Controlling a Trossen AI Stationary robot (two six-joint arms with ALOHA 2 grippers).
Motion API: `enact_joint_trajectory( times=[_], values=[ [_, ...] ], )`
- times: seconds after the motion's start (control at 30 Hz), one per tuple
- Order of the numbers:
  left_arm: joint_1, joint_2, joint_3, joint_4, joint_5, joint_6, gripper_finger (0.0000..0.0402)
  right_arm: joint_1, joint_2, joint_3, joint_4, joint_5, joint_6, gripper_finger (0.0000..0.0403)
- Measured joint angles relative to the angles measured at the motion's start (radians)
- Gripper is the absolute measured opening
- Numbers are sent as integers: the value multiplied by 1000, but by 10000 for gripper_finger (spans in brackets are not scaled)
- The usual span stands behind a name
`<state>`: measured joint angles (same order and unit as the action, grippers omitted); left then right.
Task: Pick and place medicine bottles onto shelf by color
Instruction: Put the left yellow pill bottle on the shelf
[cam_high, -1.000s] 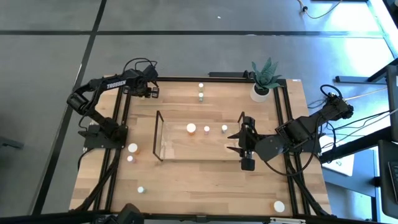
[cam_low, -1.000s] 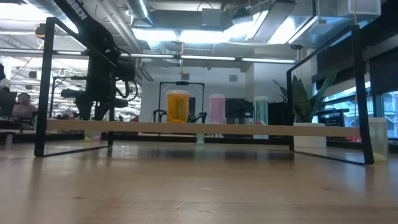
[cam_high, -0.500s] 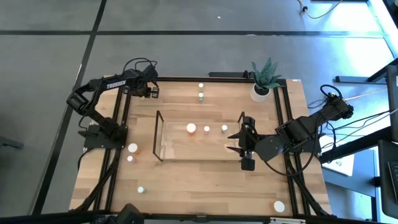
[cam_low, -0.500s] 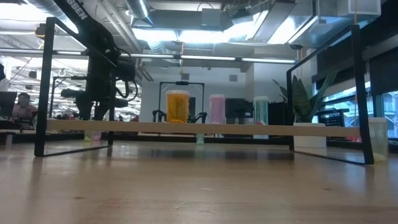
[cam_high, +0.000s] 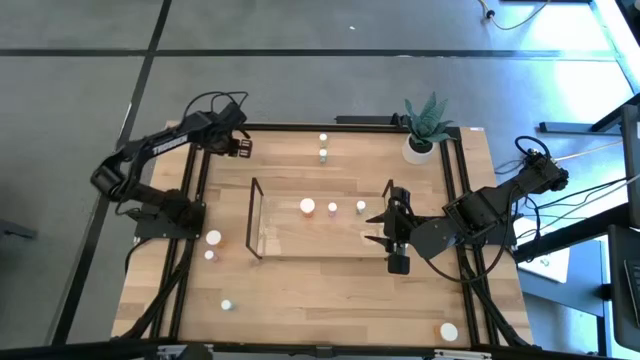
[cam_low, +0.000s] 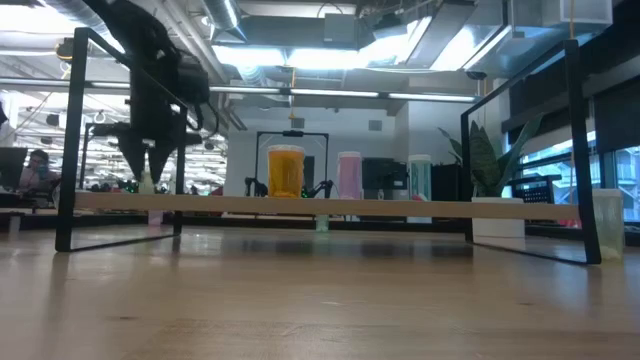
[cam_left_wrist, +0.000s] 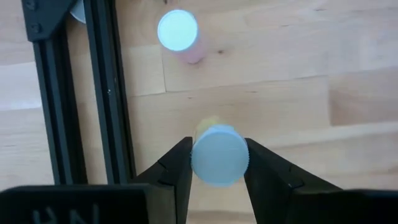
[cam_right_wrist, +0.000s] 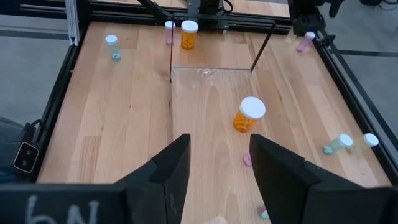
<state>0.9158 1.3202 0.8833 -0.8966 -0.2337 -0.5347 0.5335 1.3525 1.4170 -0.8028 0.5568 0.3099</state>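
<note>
My left gripper (cam_left_wrist: 217, 163) is clamped on a small bottle (cam_left_wrist: 218, 154) — white cap up, a pale yellowish body just showing beneath it, one finger on each side of the cap. Just beyond my fingertips a pink-bodied bottle (cam_left_wrist: 178, 32) stands on the wood, beside the black table rail (cam_left_wrist: 112, 93).

I judge this bottle light and rigid, its smooth plastic wall apt to slip or twist if I squeeze unevenly. The cap's rim looks like the surest hold, so I would keep the grip centred there.

The wooden shelf (cam_high: 256, 218) lies well off to the side of this gripper, with an orange bottle (cam_high: 308, 207) and two smaller ones on it.

My right gripper (cam_right_wrist: 214, 168) waits over the shelf's end, fingers apart and holding nothing — the orange bottle ahead of them.
</note>
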Motion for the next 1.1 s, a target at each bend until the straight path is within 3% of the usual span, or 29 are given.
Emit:
enact_joint_trajectory(
  times=[0.2, 0.4, 0.83, 1.1],
  values=[
    [-45, -135, 15, -76, 1, 9, 117, 0, 0, 0, -2, 0, 0, 168],
    [-123, -203, 141, -225, 1, 10, 117, 0, 0, 0, -2, 0, 0, 168],
    [-385, -170, 562, -473, -38, 109, 117, 0, 0, 0, -3, 0, 24, 168],
    [-631, -79, 685, -504, -26, 130, 117, 0, 0, 0, -3, 32, 24, 168]
  ],
)
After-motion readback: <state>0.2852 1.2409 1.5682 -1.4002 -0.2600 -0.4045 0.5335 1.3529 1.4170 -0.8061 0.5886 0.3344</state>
